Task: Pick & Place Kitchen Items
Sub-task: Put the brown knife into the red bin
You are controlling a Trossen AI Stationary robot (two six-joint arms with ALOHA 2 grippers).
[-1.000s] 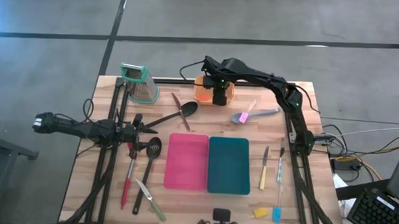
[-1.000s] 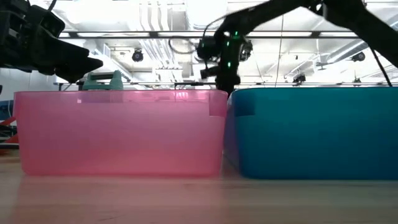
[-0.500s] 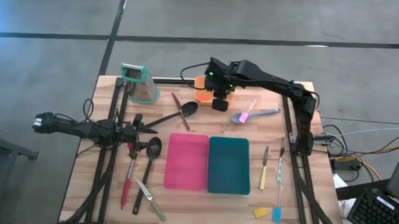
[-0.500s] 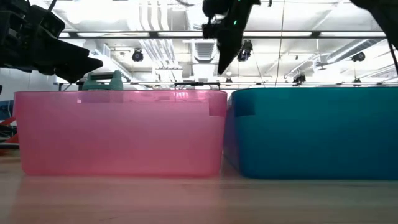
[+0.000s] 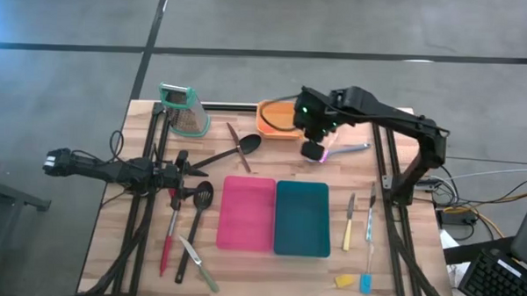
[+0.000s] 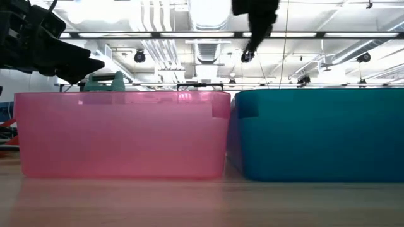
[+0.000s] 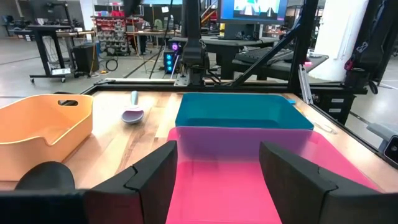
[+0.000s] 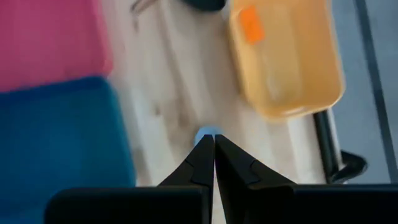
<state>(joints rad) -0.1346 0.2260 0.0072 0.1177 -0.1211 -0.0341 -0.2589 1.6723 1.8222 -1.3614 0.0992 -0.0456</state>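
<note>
My right gripper is shut and hovers above the head of the grey-lilac spoon, which lies flat on the table right of the orange bowl. In the right wrist view the shut fingertips hold nothing that I can see, and a small orange piece lies in the bowl. My left gripper is open at the table's left, above the black and red utensils.
The pink bin and the teal bin stand side by side mid-table. A black spoon lies behind them and a grater stands at the far left. Slim knives and yellow and blue pieces lie near right.
My right gripper has risen from the orange bowl and gone toward the table's right and a little toward the near edge. It now stands over the lilac spoon's head. The bowl stays in place.
</note>
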